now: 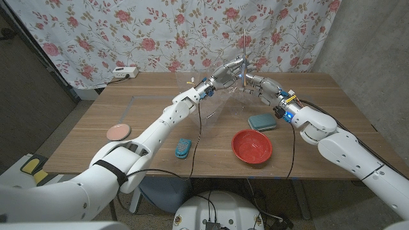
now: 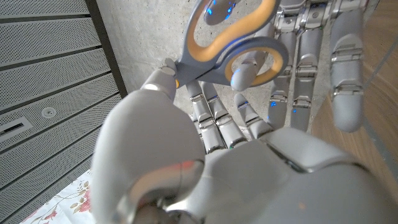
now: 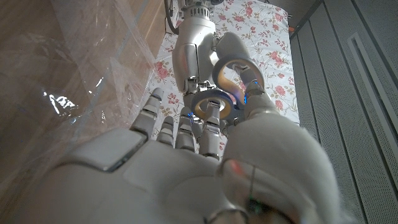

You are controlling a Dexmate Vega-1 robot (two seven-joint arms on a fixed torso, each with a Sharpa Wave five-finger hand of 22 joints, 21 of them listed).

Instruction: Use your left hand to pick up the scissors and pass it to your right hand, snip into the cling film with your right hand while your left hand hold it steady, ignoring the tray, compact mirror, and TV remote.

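Observation:
The scissors (image 1: 245,56), with grey handles lined in orange, stand upright above the far middle of the table, blades pointing up. My left hand (image 1: 225,74) pinches them near the pivot, above the handle loops (image 2: 230,46), between thumb and fingers. My right hand (image 1: 258,84) meets it from the other side. Its fingers (image 2: 311,56) are spread behind the loops (image 3: 219,104), and its thumb tip sits in the upper loop, with a finger in the lower one. A crumpled sheet of clear cling film (image 1: 214,102) lies on the table below both hands, also seen as the cling film (image 3: 62,74) in the right wrist view.
A red bowl (image 1: 252,145) sits near the front right of the middle, with a teal rounded case (image 1: 262,121) behind it. A blue remote (image 1: 183,147) lies front centre, and a pink round disc (image 1: 119,131) to the left. A power strip (image 1: 124,72) lies far left.

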